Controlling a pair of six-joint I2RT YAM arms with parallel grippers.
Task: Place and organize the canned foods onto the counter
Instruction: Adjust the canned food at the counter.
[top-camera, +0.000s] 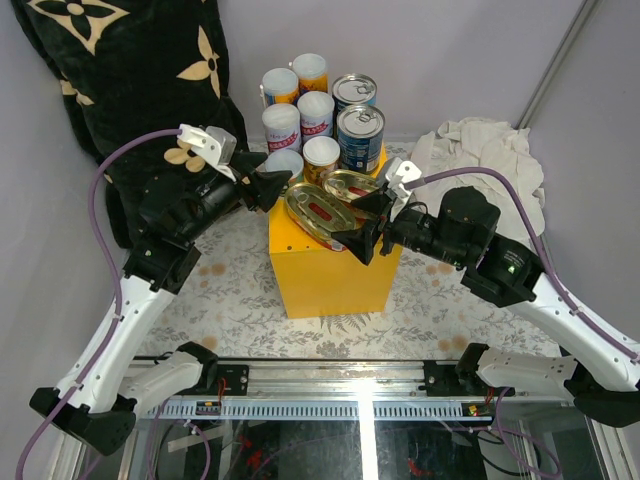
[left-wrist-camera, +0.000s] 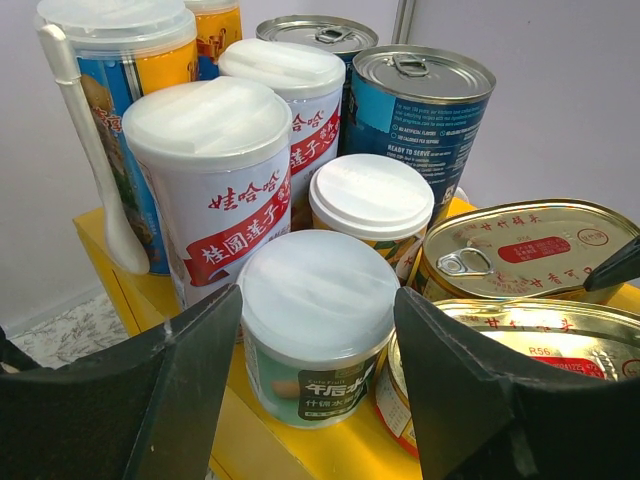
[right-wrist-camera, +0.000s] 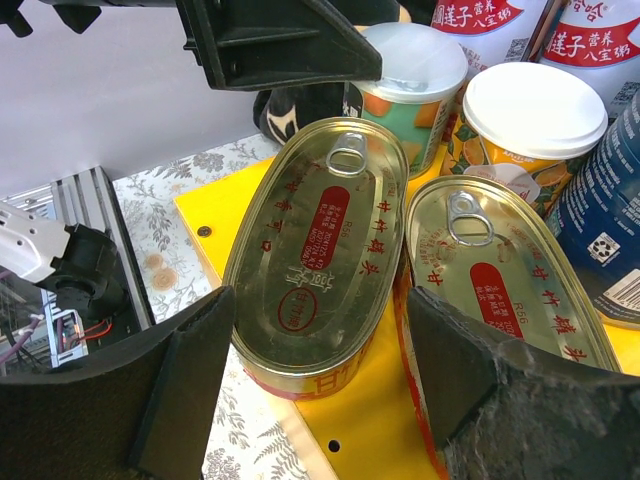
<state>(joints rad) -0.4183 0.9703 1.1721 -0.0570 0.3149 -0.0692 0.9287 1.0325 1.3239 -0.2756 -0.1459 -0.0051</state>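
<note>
The yellow counter box (top-camera: 330, 275) stands mid-table with the cans on its top. Several white-lidded cans (top-camera: 282, 125) and two blue silver-topped cans (top-camera: 360, 135) stand at the back. Two oval gold tins (top-camera: 312, 212) lie flat at the front. My left gripper (top-camera: 272, 186) is open, its jaws on either side of a short green-labelled white-lidded can (left-wrist-camera: 318, 335) without squeezing it. My right gripper (top-camera: 365, 222) is open, its jaws either side of the nearer oval tin (right-wrist-camera: 320, 240), which lies beside the second tin (right-wrist-camera: 500, 280). That nearer tin's end seems to reach past the box's edge.
The black flower-patterned pillow (top-camera: 130, 70) leans at the back left, close to the left arm. A crumpled white cloth (top-camera: 480, 150) lies at the back right. A white plastic spoon (left-wrist-camera: 90, 150) is strapped to a tall can. The metal rail (top-camera: 330, 385) runs along the near edge.
</note>
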